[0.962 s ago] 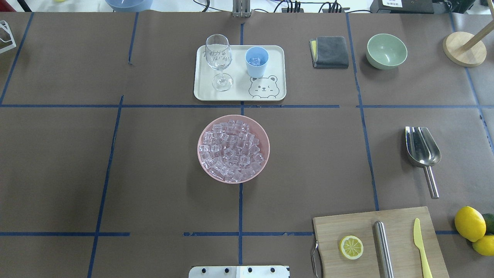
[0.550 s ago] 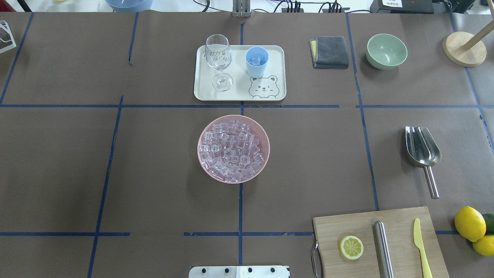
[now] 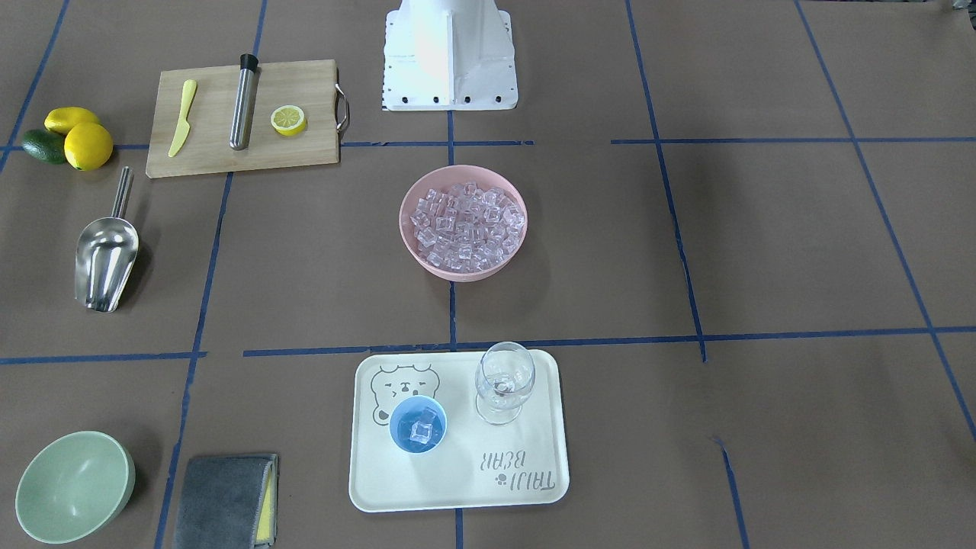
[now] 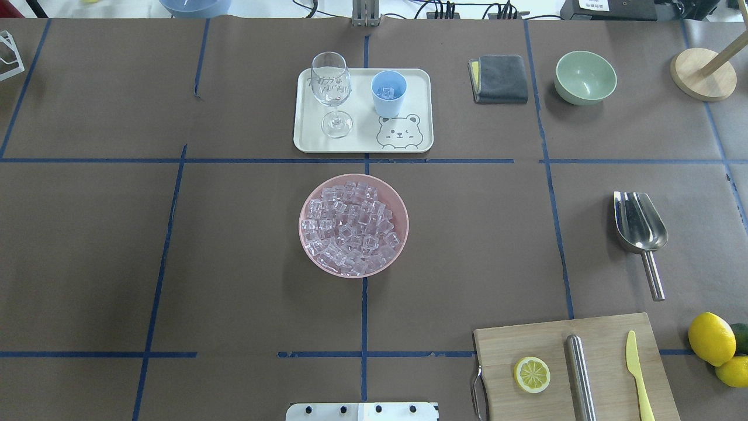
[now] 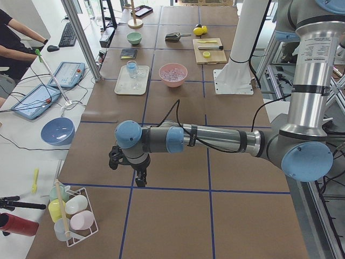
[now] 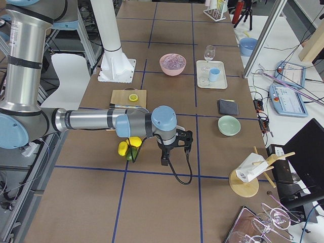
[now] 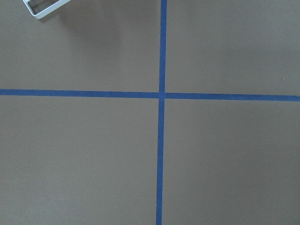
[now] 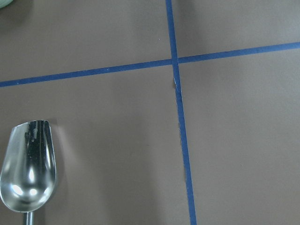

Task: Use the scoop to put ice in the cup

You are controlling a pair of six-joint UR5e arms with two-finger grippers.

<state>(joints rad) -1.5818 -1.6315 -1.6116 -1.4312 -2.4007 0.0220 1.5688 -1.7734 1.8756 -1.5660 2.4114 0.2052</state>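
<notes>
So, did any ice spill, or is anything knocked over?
No. The ice sits in the pink bowl and the cup; none shows on the table. The glass stands upright, the scoop lies flat.

The right gripper hangs pointing down over the brown table, though I can't tell how its jaws stand; lemons lie just beside it; a green bowl sits near its other side; the cup and the ice stand well beyond it.

Lettering on the tray
The cream tray carried "TAIJI BEAR", upside down in the front-facing view; the wine glass print was unreadable.
</notes>
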